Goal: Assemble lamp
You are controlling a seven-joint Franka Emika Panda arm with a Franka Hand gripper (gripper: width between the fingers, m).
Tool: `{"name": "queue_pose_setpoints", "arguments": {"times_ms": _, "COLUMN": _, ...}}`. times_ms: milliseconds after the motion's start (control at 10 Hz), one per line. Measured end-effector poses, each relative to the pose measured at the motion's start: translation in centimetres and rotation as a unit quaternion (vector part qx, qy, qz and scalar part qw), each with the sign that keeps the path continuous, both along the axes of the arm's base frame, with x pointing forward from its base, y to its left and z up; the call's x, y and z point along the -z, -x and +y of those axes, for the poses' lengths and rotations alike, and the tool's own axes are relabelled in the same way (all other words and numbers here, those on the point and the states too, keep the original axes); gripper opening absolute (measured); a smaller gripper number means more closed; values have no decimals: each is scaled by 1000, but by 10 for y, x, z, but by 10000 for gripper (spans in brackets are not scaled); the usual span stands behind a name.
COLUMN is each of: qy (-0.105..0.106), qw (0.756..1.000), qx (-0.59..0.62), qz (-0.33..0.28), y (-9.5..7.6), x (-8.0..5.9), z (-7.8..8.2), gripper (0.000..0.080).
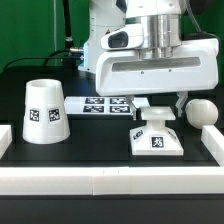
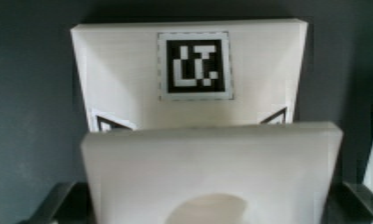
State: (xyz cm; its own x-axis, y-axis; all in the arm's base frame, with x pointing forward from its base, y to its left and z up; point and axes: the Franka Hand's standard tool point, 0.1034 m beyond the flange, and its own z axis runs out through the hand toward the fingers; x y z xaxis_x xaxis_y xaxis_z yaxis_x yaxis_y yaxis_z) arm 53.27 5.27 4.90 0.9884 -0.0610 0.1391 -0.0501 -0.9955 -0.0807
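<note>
Nearest the camera in the exterior view, just behind the white front rail (image 1: 110, 182), the base (image 1: 155, 142) sits flat on the black table. The gripper (image 1: 158, 112) hangs right over it. Its jaws stand wide, one on each side of the base's raised middle and close against it. Whether they press it or only flank it I cannot tell. The wrist view looks straight down on that block and the tag beyond.

The base looks like hard, smooth plastic, so probably light, stiff and a little slippery. Its skirt slopes and would likely squeeze out of the pads, so the upright sides of the middle block seem the place to grip, low and square.

The bulb (image 1: 200, 112) lies near the base on the exterior view's right. It is round and apt to roll. The shade (image 1: 43, 110) stands well apart on the left, wide end down, and the marker board (image 1: 105, 103) lies behind.
</note>
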Motion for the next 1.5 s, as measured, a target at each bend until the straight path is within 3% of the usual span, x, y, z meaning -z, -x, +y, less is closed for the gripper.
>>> {"name": "queue_pose_setpoints", "arguments": {"times_ms": 500, "qy": -8, "qw": 999, "qx": -29, "qz": -16, "y": -43, "x": -1, "z": 43, "gripper": 531}}
{"name": "queue_pose_setpoints", "arguments": {"times_ms": 1200, "qy": -9, "qw": 999, "qx": -21, "qz": -34, "y": -74, "x": -1, "z": 43, "gripper": 531}}
{"name": "queue_pose_setpoints", "arguments": {"times_ms": 1500, "qy": -8, "qw": 999, "qx": -27, "qz": -35, "y": -76, "x": -1, "z": 43, "gripper": 531}}
